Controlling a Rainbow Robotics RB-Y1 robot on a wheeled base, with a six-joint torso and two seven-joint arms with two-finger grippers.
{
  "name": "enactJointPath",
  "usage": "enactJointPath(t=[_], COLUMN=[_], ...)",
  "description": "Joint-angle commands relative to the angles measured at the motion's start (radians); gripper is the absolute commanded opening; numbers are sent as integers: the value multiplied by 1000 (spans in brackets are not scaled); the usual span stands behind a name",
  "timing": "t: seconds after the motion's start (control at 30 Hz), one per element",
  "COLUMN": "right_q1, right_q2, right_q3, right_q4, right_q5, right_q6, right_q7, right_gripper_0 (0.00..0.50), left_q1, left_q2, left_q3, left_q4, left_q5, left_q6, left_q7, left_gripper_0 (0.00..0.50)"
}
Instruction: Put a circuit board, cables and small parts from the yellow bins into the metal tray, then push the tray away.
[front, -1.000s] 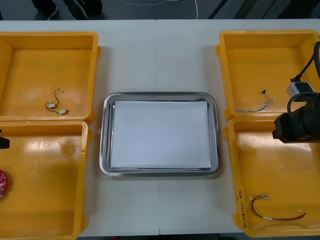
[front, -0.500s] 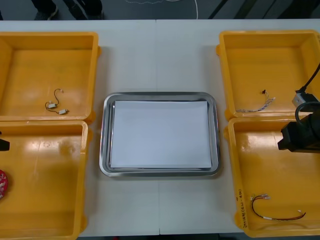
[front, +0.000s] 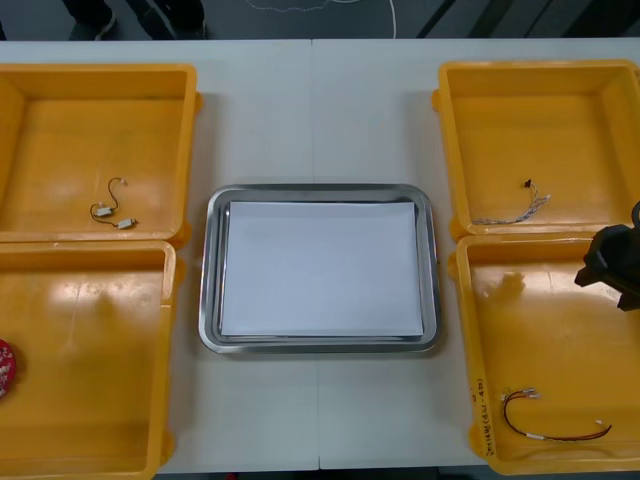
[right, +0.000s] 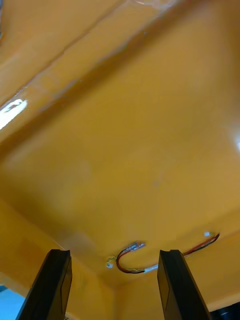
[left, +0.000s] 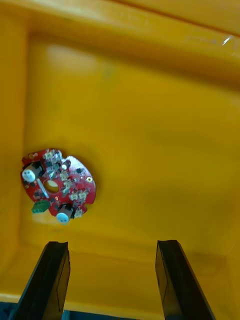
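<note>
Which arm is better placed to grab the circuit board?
Left. The left gripper, open, hovers over the near left bin, circuit board just beyond its fingers. The right gripper hangs over the near right bin, facing a red and black cable.

Our right arm (front: 612, 265) at the scene's right edge, our right gripper (right: 114, 254) with fingers standing wide apart, our left gripper (left: 112, 245) likewise spread

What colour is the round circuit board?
Red circuit board, with a green part at its edge; clearest in left wrist view.
</note>
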Motion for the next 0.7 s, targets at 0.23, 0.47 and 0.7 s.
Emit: enactJointPath(t=[0.23,0.47,0.7], right_q1=[74,83,113], right_q2=[-59,-59,-64], right_q3=[-37,-35,-34], right_q4=[-9,-9,-9], right_q5=[-43,-77,-114], right_q6=[6,6,-12], right_q7=[-269,-461,-577], right_gripper_0=[500,500,500], left_q1=[101,136,155], left_q2=[47,47,47], left_q3=[24,23,15], left_q4=[15,69,113], left_q5=[-13,-24,-38], left_q6=[-1,-82,-139], left_q7=[249,223,165], left_gripper_0=[500,500,500])
